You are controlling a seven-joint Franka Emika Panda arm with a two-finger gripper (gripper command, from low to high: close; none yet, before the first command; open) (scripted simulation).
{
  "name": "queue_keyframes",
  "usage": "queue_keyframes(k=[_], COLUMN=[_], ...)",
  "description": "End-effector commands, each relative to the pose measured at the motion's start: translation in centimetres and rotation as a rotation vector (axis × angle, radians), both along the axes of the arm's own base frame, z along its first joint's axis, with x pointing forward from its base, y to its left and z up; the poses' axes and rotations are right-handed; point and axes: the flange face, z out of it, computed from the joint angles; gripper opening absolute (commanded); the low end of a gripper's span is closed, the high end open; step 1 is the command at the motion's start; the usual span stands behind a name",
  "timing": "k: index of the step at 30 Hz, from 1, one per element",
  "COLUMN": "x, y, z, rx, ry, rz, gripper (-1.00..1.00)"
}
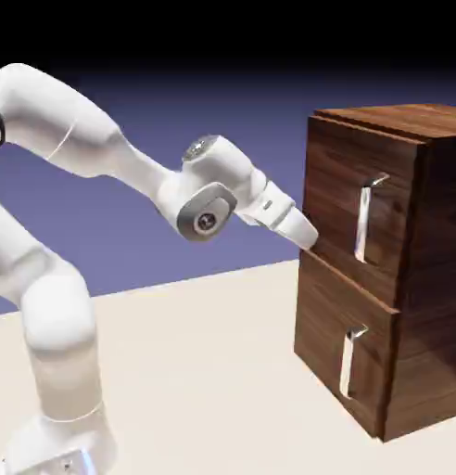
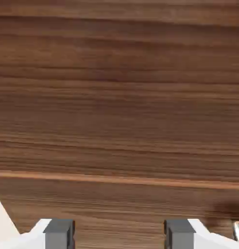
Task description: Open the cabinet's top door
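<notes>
Exterior view shows my gripper (image 1: pixel 309 237), jaws spread and empty, near the cabinet (image 1: pixel 426 278) at three o'clock; the top door (image 1: pixel 348 199) sits shut, its handle (image 1: pixel 363 221) ungrasped

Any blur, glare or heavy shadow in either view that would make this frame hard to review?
Exterior view: sharp, evenly lit; the cabinet side is darker, and both silver handles catch soft highlights, top door included. Hand view: wood grain fills the frame, slightly soft, no glare; a dark shadow patch sits at lower right above the fingers.
</notes>
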Motion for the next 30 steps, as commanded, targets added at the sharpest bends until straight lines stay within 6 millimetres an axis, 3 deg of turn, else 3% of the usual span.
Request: queue_keyframes(k=[1, 16, 30], x=[-0.1, -2.4, -4.8], y=[0.1, 0.2, -2.6], z=[0.6, 7.5, 10.2], rx=[-0.039, -0.656, -1.275], ry=[-0.013, -0.210, -0.342], rz=[0.038, 0.514, 0.814], gripper=[0.00, 0.00, 0.00])
